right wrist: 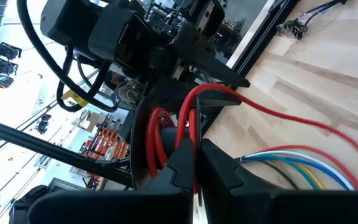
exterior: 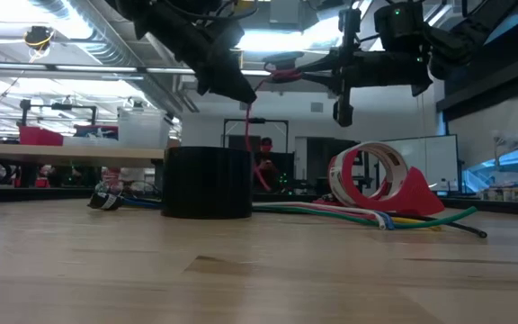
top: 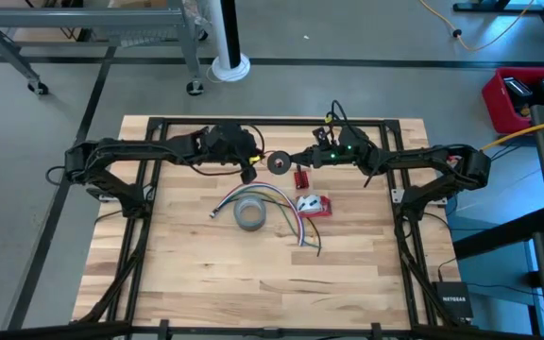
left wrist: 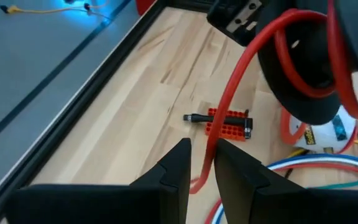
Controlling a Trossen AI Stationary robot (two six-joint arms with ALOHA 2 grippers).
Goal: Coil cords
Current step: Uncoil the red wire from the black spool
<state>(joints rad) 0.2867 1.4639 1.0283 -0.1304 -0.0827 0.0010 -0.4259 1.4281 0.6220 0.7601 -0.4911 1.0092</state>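
A black round spool (top: 278,162) with loops of thin red wire (left wrist: 229,93) on it hangs above the table's far middle. My right gripper (top: 289,161) is shut on it from the right. My left gripper (top: 250,173) is just left of the spool and is part open round the red wire where it leaves the spool. The wire's free part (exterior: 247,135) hangs down below the left fingers toward the table. In the left wrist view the spool (left wrist: 303,68) fills the upper right. My left gripper has the red wire (left wrist: 209,152) between its two part-open fingers, a single strand a short way from the spool. The fingers lie across the wire. The wire arches up to the spool on one side and hangs slack on the other. My right gripper (right wrist: 196,168) is shut on the spool at its rim, with red loops (right wrist: 166,134) right beyond the fingertips. The fingers come level from the table's right. The spool is lifted clear of the table. The fingers hide the exact place of contact.
A grey tape roll (top: 250,214) lies at mid table with a bundle of coloured wires (top: 286,210) arching round it. A red-and-white tape dispenser (top: 314,205) sits to their right. A red brick with a black pen (left wrist: 225,121) lies below the grippers.
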